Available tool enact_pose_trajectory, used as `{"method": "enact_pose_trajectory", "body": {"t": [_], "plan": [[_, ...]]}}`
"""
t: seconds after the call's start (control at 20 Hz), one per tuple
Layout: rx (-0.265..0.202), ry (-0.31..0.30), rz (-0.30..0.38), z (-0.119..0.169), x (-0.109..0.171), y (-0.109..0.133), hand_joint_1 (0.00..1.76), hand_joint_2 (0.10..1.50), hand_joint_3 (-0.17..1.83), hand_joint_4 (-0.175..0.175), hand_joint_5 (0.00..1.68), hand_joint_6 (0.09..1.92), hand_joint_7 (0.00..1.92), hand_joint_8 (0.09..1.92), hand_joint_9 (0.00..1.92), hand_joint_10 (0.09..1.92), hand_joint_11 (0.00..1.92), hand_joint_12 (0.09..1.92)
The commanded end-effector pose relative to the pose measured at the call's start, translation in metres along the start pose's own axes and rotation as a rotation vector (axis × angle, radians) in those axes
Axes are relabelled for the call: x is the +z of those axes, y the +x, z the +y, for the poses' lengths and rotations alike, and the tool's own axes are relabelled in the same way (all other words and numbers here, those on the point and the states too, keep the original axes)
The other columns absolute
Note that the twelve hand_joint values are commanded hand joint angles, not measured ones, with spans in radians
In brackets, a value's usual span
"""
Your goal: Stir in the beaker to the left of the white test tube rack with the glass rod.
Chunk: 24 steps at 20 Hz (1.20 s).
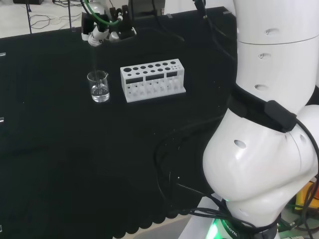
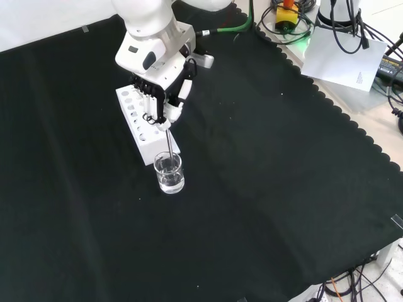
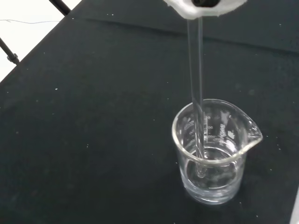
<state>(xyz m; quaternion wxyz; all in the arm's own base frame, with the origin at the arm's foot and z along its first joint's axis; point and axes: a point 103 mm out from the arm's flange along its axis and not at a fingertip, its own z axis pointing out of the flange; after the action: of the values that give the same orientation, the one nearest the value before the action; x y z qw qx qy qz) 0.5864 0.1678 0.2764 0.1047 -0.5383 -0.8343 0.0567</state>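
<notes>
arm: reaching over bench | hand [image 2: 165, 100]: pointing down, fingers curled, pinching

My head camera sits behind and above my base and looks forward over my white arm links [image 1: 269, 149], which fill its right side, down on the black tabletop [image 1: 75, 164]. My front camera stands off to my left and looks steeply down on the cloth, with my arm coming in from its top. Both stand well off and share the beaker [image 1: 99, 86] beside the white test tube rack [image 1: 152, 80]; they sit about a quarter turn apart. My wrist camera looks past my hand [image 3: 204, 8] from very near, down along the glass rod [image 3: 196, 84] into that same beaker.
</notes>
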Motion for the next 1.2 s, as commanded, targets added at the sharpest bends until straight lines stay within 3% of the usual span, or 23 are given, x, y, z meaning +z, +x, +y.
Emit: {"method": "enact_pose_trajectory", "body": {"t": [0.05, 0.45, 0.85, 1.2], "plan": [[-0.013, 0.007, 0.001, 0.009, 0.005, 0.009, 1.22, 1.08, -0.17, -0.175, 1.23, 0.64, 1.48, 1.12, 1.76, 0.76, 1.76, 0.70], [0.010, 0.008, -0.012, 0.026, 0.003, -0.006, 1.22, 1.08, -0.17, -0.175, 1.23, 0.64, 1.48, 1.12, 1.76, 0.76, 1.76, 0.70], [0.054, 0.000, 0.002, 0.008, -0.001, -0.027, 1.22, 1.08, -0.17, -0.175, 1.23, 0.63, 1.48, 1.12, 1.76, 0.76, 1.76, 0.70], [0.041, 0.011, -0.004, -0.005, 0.004, -0.010, 1.22, 1.08, -0.17, -0.175, 1.23, 0.63, 1.48, 1.12, 1.76, 0.76, 1.76, 0.70]]}}
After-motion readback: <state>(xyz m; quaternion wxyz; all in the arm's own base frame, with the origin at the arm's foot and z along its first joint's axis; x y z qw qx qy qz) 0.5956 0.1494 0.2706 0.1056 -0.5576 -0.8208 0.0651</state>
